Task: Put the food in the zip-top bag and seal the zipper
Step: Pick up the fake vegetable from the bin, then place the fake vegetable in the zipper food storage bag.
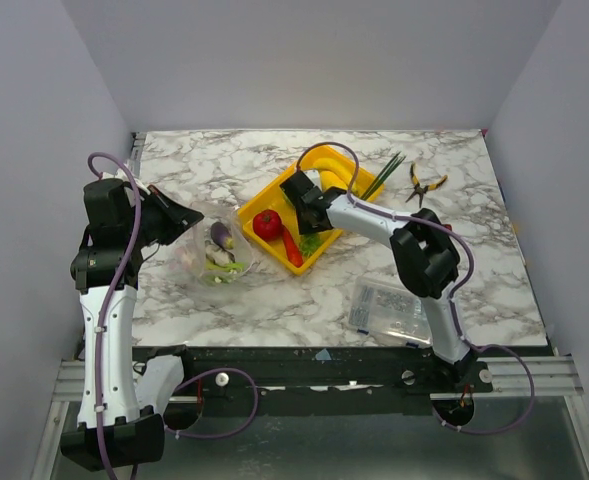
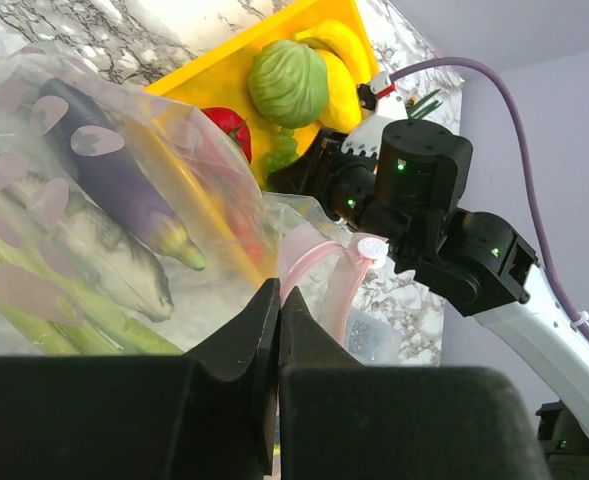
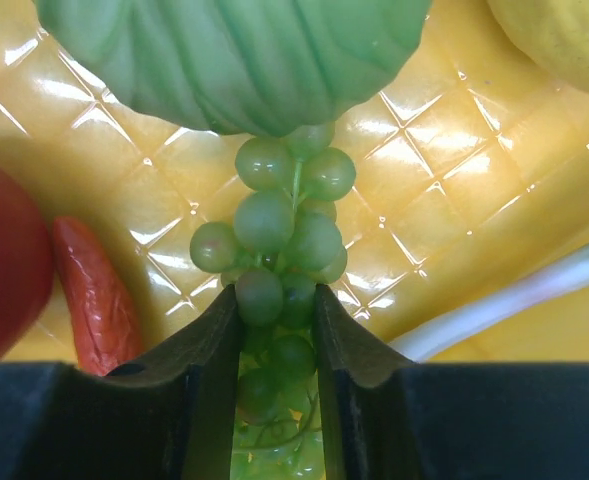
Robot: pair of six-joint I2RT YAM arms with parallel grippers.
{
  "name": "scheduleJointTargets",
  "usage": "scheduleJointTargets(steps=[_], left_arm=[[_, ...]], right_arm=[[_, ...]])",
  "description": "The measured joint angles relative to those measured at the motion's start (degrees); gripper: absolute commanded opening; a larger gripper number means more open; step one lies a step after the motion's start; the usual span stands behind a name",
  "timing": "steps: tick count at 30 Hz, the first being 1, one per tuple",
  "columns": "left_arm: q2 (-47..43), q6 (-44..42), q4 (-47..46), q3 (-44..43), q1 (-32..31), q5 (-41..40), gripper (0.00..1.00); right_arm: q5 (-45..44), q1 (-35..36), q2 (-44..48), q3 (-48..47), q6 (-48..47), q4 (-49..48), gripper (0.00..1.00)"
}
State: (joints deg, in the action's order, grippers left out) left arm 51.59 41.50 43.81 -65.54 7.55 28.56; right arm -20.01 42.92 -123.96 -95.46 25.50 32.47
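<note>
The clear zip-top bag (image 1: pixel 219 255) lies left of the yellow tray (image 1: pixel 249 208). A purple eggplant (image 2: pixel 114 170), a grey fish (image 2: pixel 124 265) and a leek (image 2: pixel 64 320) lie inside it. My left gripper (image 1: pixel 189 218) is shut on the bag's mouth edge beside the pink zipper (image 2: pixel 319 265) and holds it up. My right gripper (image 3: pixel 277 300) is down in the tray, closing on a bunch of green grapes (image 3: pixel 279 235). A green cabbage (image 3: pixel 234 55), the tomato (image 1: pixel 267 224), the red pepper (image 1: pixel 292 248) and the bananas (image 2: pixel 339 55) lie in the tray.
Yellow-handled pliers (image 1: pixel 424 183) lie at the back right, with thin green stalks (image 1: pixel 384 175) beside the tray. A rigid clear box of small parts (image 1: pixel 389 308) sits at the front right. The white end of the green stalks (image 3: pixel 514 300) lies in the tray, right of the grapes.
</note>
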Motion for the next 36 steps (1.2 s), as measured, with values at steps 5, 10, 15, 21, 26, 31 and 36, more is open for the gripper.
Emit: scheduleJointTargets(steps=[5, 10, 15, 21, 26, 31, 36], left_arm=[[0.0, -0.1, -0.1, 0.3, 0.0, 0.2, 0.0], [0.1, -0.1, -0.4, 0.8, 0.0, 0.7, 0.0], [0.1, 0.0, -0.5, 0.8, 0.0, 1.3, 0.0], [0.3, 0.0, -0.9, 1.4, 0.0, 2.1, 0.0], [0.5, 0.5, -1.7, 2.2, 0.0, 3.5, 0.0], [1.7, 1.3, -2.3, 2.4, 0.0, 5.1, 0.0], [1.9, 1.7, -2.6, 2.4, 0.0, 5.5, 0.0]], right_arm=[[-0.3, 0.0, 1.2, 0.8, -0.3, -1.6, 0.0], [-0.4, 0.0, 3.7, 3.1, -1.2, -3.7, 0.0], [-0.4, 0.0, 11.8, 9.0, -3.0, -8.9, 0.0], [0.7, 0.0, 28.2, 21.7, -5.3, -23.6, 0.0], [7.1, 0.0, 36.5, 28.5, -5.9, -36.4, 0.0], [17.2, 0.7, 39.8, 29.7, -4.2, -46.5, 0.0], [21.5, 4.4, 43.1, 30.7, 0.3, -54.9, 0.0]])
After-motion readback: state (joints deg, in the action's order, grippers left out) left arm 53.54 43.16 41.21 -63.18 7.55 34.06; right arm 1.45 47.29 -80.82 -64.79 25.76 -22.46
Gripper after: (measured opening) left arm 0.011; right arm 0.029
